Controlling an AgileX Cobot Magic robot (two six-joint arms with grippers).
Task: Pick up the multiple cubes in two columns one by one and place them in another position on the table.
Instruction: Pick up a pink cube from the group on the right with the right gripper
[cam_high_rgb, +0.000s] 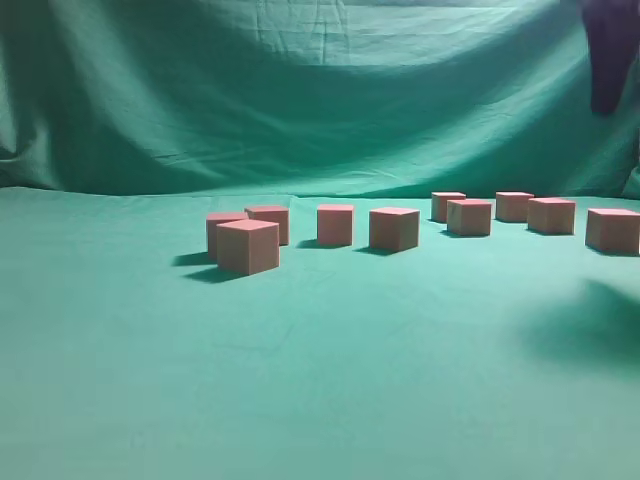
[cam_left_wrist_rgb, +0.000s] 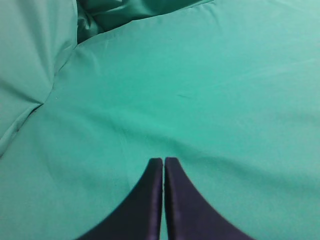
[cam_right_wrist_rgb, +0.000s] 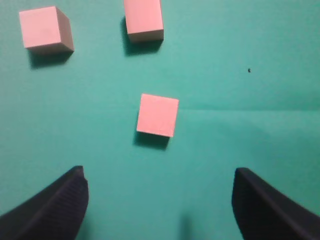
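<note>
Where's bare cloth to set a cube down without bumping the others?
The table is bare across the whole near half, in front of the cubes, and on the far left beside the leftmost cube. The back row, middle to right edge, is crowded.

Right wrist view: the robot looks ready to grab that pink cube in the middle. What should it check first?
1. Right gripper open: ok, its jaws stand wide apart with nothing between them.
2. Middle cube lined up: ok, it lies ahead of the gap, roughly centred.
3. Room around it: ok, the two other cubes sit apart, farther ahead.
4. Cube squared to the jaws: not ok, it looks slightly turned.
5. Left gripper out of the way: ok, shut over bare table, no cubes in sight.
6. Height above the cube: cannot tell.
</note>
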